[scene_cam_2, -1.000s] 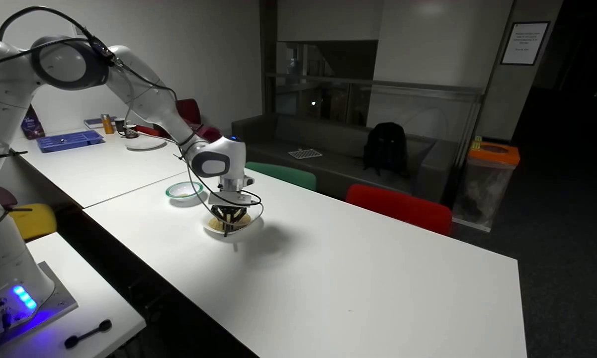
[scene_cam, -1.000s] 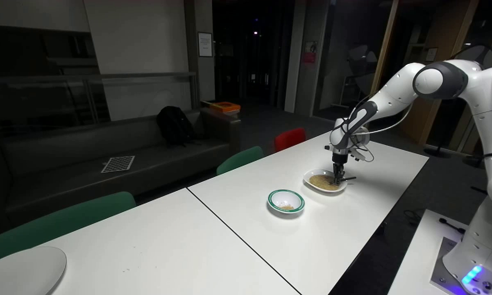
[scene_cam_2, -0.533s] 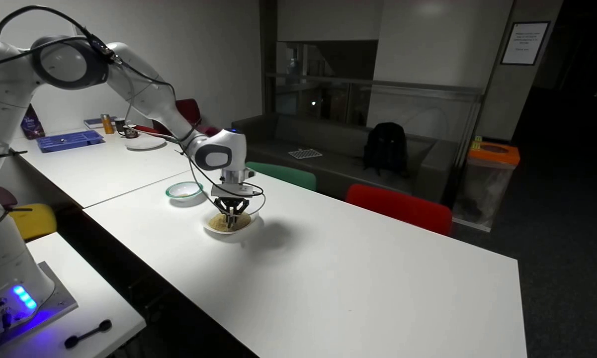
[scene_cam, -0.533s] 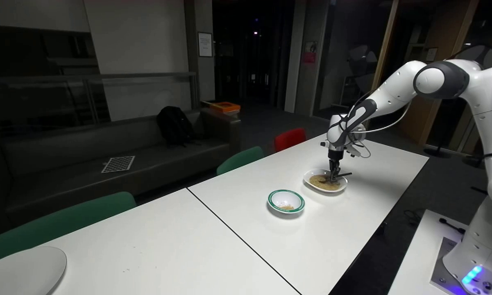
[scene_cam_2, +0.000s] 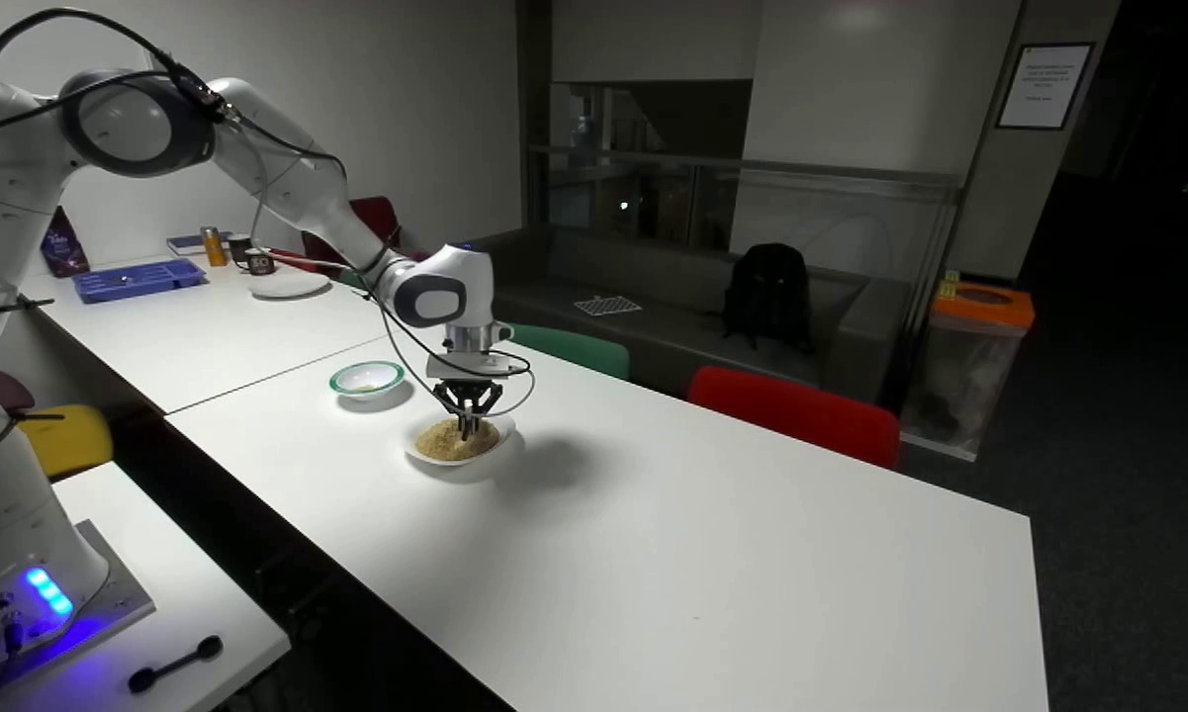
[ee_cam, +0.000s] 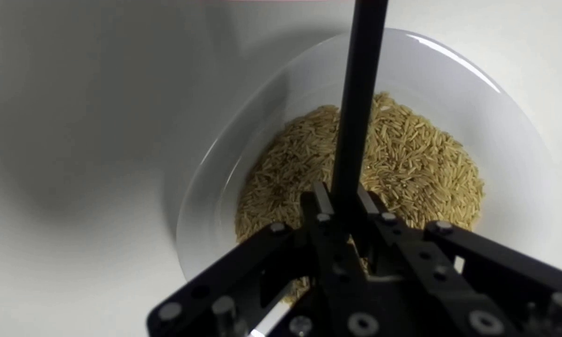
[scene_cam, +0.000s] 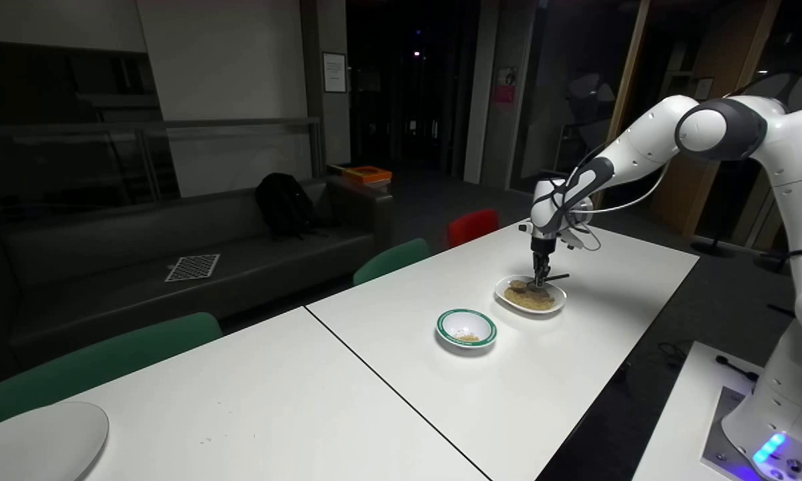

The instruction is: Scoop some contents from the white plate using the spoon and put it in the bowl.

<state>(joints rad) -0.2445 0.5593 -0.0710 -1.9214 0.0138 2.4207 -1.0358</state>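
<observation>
The white plate lies on the table and also shows in the wrist view. The contents, tan-brown rice grains, fill its middle; they show in an exterior view too. My gripper is shut on the black handle of the spoon, over the rice. In an exterior view the handle sticks out past the plate's rim. At the head end a brown lump looks like rice on the spoon; the wrist view hides this end. The green-rimmed bowl holds a little rice and stands beside the plate.
Green and red chairs stand along the table's far side. Another pale plate, a blue tray and mugs are at the table's far end. A table seam runs near the bowl.
My gripper has risen with the spoon and shifted slightly toward the plate's far side. The spoon's head end now shows as a lighter brown lump. Plate and bowl stay put.
</observation>
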